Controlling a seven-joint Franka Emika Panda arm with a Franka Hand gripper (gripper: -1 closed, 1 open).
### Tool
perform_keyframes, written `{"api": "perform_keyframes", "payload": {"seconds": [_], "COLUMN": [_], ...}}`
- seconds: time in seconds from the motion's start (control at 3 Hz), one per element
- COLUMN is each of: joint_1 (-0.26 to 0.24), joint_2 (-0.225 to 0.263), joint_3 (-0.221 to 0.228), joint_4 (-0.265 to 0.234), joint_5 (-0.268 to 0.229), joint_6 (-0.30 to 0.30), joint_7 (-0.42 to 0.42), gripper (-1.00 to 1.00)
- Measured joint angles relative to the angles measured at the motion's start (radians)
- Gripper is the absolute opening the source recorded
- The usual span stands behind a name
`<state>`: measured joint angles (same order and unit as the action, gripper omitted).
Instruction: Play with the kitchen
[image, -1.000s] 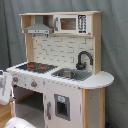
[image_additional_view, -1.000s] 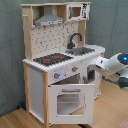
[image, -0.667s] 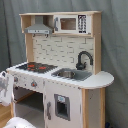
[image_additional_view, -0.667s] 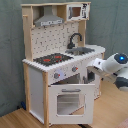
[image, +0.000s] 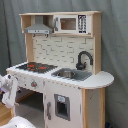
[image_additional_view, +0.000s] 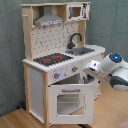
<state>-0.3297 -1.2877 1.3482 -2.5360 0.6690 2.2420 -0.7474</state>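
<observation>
Whether the end effector (image_additional_view: 95, 67) is parted or closed I cannot tell; in the second exterior view it hangs just beside the kitchen (image_additional_view: 55, 60) near the knob panel, right of the oven door (image_additional_view: 69, 100).

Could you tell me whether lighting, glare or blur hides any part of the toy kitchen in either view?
First exterior view: even light, soft all over, the arm covers the kitchen's left front edge. Second exterior view: equally soft, no glare; the arm covers its right side.

Robot arm (image_additional_view: 112, 70): white rounded casings, dark joint seams, blue dot on round end cap.
</observation>
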Motion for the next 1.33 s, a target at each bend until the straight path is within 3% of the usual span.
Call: {"api": "perform_keyframes", "payload": {"seconds": [0.67,1.33], "joint_1": [-0.064,-0.101], "joint_2": [0.035,0.061], "joint_3": [0.011,0.011], "joint_4": [0.001,0.001], "joint_5": [0.140,0.291], "joint_6": [0.028,0.013], "joint_7": [-0.140,-0.308], "gripper": [1.00,1.00]}}
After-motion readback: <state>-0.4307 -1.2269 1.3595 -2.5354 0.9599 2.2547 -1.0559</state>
